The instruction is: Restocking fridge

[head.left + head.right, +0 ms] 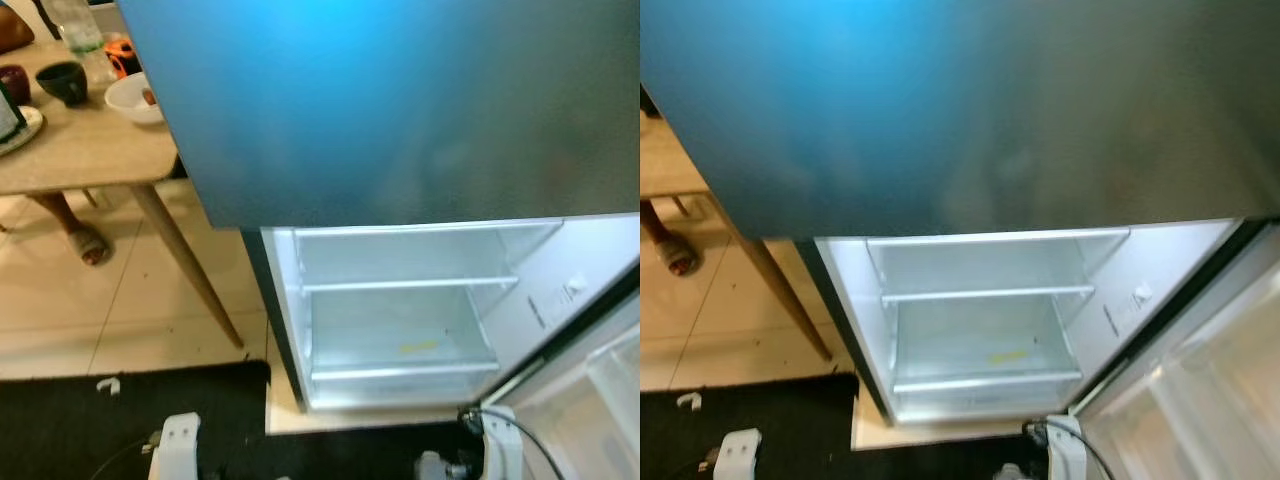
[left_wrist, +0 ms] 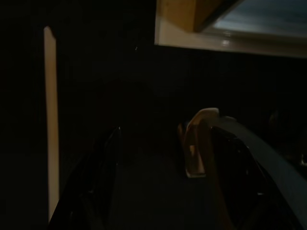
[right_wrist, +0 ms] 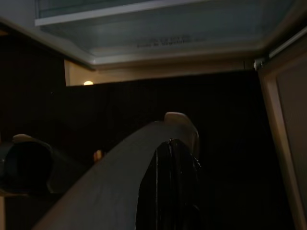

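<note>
The fridge's lower compartment (image 1: 400,300) stands open right in front of me, lit white inside. It holds shelves and a clear drawer (image 1: 400,345) with a small yellow mark, and I see no food in it. Its door (image 1: 600,400) is swung out to the right. The upper door (image 1: 400,110) is closed, blue-grey and blurred. Both arms hang low, the left (image 1: 175,445) and the right (image 1: 495,450). My left gripper (image 2: 158,201) hangs idle over the dark mat. My right gripper (image 3: 172,191) hangs in front of the fridge's bottom edge.
A wooden table (image 1: 90,150) stands to the left with a white bowl (image 1: 135,98), a dark bowl (image 1: 62,80) and a plastic bottle (image 1: 80,30). A person's sandalled foot (image 1: 88,243) rests under it. A black mat (image 1: 120,420) covers the floor below me.
</note>
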{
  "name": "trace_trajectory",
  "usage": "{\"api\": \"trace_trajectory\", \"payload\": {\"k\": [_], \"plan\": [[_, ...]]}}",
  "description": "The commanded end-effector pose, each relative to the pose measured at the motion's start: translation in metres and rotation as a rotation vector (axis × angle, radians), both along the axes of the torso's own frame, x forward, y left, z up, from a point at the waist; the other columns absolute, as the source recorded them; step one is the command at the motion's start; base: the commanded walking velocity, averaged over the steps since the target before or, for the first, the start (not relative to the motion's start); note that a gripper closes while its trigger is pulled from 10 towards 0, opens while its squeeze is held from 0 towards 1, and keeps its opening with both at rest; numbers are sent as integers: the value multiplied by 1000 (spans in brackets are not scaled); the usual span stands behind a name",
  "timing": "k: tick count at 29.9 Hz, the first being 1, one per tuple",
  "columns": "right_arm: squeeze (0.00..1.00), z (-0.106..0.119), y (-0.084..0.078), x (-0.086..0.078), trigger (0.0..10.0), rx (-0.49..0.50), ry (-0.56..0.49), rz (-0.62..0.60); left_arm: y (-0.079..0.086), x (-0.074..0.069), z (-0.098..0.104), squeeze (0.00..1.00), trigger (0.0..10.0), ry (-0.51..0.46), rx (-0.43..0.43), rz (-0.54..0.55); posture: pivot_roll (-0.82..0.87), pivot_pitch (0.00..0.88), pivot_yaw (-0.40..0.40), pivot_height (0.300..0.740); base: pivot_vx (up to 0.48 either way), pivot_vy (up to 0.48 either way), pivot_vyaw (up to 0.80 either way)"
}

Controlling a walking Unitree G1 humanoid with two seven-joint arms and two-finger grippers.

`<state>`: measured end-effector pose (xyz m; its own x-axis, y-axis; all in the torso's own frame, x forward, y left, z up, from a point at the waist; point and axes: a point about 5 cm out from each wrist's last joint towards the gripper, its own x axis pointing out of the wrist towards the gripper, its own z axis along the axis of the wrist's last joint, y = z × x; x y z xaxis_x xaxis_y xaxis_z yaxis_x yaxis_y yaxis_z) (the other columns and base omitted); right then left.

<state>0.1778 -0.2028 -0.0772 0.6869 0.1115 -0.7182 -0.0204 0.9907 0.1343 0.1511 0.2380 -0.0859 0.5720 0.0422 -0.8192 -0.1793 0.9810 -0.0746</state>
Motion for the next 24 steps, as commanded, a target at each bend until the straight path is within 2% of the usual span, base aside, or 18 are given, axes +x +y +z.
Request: {"api": "trace_trajectory", "payload": {"k": [1,6,14,20,24], "plan": [[0,-6,-2,-11,10000,6,45,-31,7,-14,-4,0,10000,50,14,24,-62,105,20,735,0,0,0],[0,-8,-3,-17,10000,4,70,-47,7,-16,-5,0,10000,59,18,31,-58,98,15,740,0,0,0],[0,-11,-5,-22,10000,3,108,-51,0,-7,-4,0,10000,48,14,31,-60,71,-4,740,0,0,0],[0,-11,-9,-21,10000,-2,115,-48,-9,-1,-4,0,10000,36,-2,29,-61,56,-18,740,0,0,0],[0,-11,-10,-22,10000,-27,135,-55,-12,-4,-6,0,10000,46,-6,26,-60,54,-26,740,0,0,0]]}}
